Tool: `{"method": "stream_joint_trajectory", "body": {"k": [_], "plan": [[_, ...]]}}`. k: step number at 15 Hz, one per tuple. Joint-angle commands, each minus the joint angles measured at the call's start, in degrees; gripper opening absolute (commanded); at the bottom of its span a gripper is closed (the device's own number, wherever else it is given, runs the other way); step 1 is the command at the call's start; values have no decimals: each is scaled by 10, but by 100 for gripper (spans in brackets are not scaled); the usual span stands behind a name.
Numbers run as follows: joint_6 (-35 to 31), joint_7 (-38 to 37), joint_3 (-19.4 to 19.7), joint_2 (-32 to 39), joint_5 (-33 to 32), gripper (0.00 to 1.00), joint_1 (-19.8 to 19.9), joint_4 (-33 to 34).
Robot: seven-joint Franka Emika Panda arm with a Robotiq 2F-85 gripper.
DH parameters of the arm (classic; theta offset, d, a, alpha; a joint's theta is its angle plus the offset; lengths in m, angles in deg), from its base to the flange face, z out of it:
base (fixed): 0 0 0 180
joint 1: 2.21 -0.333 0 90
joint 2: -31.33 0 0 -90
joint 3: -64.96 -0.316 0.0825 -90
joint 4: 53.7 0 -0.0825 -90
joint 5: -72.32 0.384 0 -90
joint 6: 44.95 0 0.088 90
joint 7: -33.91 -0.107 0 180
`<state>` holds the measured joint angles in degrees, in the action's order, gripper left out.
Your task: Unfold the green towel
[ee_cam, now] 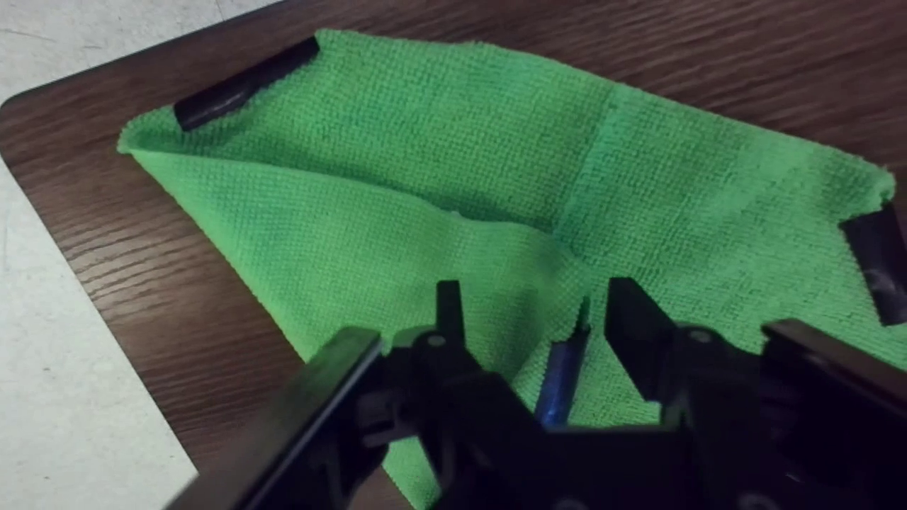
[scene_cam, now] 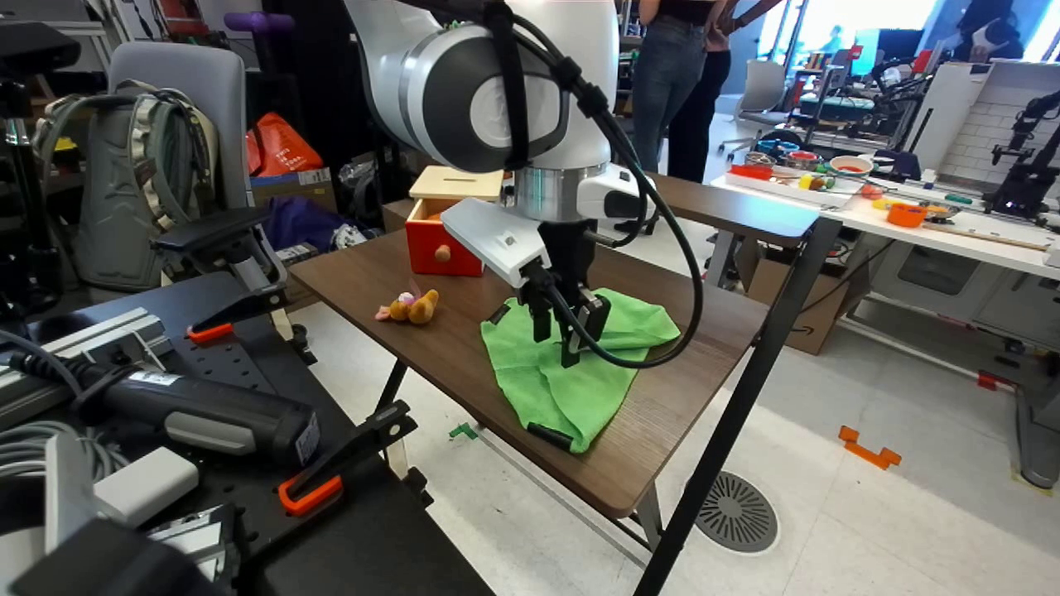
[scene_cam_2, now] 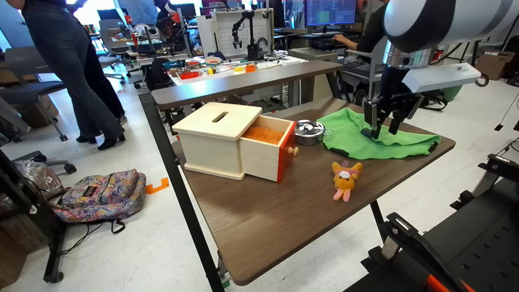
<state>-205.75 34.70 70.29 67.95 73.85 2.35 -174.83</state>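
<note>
the green towel lies on the brown table, close to one corner of it, partly spread and partly folded. in the wrist view a flap lies across the cloth, its loose edge running in a wavy line over the layer below, and a straight crease crosses that lower layer. black strips sit at the towel's edge, and a bluish-dark strip by the flap's edge shows between the two fingers. the gripper hangs over the cloth at the end of the white arm, fingers down; its jaws stand apart, leaving a clear gap between the tips. whether either fingertip touches the cloth cannot be told.

in an exterior view a round metal pot with a shiny lid stands just beside the towel, between it and a pale wooden box. the box's drawer is pulled partway out, showing orange stuff inside; its front is red, with a round wooden knob. a small orange-and-pink toy lies near the towel, apart from it, in both exterior views. a narrow raised shelf runs along a side of the table.

beyond the table, a black bench bears clamps with orange ends, and a backpack hangs on a grey chair. a patterned backpack lies on the floor. farther off, two people stand, and a third person sits near a lit monitor.
</note>
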Motion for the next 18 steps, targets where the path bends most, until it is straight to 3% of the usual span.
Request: {"method": "stream_joint_trajectory", "body": {"k": [1,4,5,11,12,13,18], "plan": [[-14,-4,-5,15,-2,24,4,10],[-14,-1,-8,20,-2,3,6,10],[-14,0,-9,22,-2,0,6,10],[-10,5,-14,30,0,0,12,10],[-10,4,-14,29,0,9,11,10],[-10,4,-15,28,1,27,12,10],[-11,4,-15,25,1,61,14,9]]}}
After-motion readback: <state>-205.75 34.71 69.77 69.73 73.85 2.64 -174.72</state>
